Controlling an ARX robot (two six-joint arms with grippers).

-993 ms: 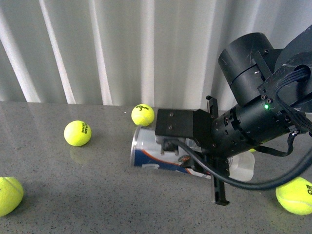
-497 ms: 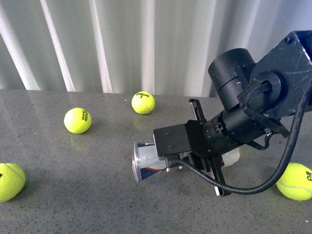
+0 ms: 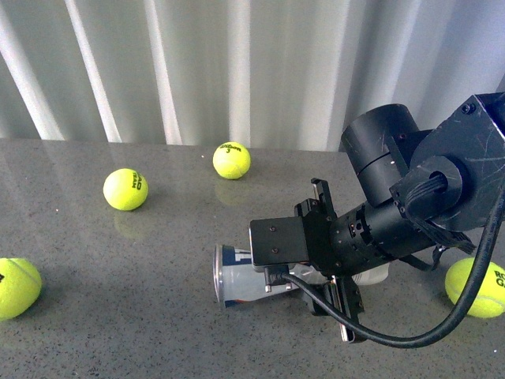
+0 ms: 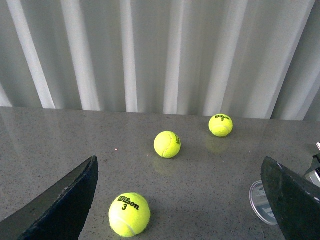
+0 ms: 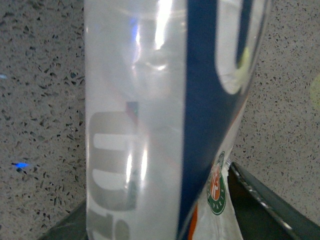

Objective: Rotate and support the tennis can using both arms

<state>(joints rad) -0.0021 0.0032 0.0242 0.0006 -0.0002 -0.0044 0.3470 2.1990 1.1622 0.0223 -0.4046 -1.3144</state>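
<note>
The tennis can (image 3: 241, 282), a clear tube with a navy, white and orange label, lies on its side on the grey table (image 3: 118, 316). Its round end faces left. My right gripper (image 3: 330, 272) is shut on its middle, and the black right arm (image 3: 410, 197) covers the can's right half. In the right wrist view the tennis can (image 5: 150, 115) fills the frame, with one dark finger (image 5: 260, 200) against its side. My left gripper (image 4: 180, 210) is open, its fingers (image 4: 65, 205) far apart over bare table. The tennis can's end (image 4: 260, 201) shows beside one finger, apart from it.
Several yellow tennis balls lie loose: one at the back (image 3: 231, 160), one left of it (image 3: 125, 189), one at the left edge (image 3: 16, 288), one behind the right arm (image 3: 477, 288). A ball (image 4: 129, 214) lies between the left fingers. White corrugated wall (image 3: 237, 71) behind.
The right arm has swung down and nearer with the tennis can in its grip. The can has shifted toward the table's front and its round end has turned more toward the camera.
</note>
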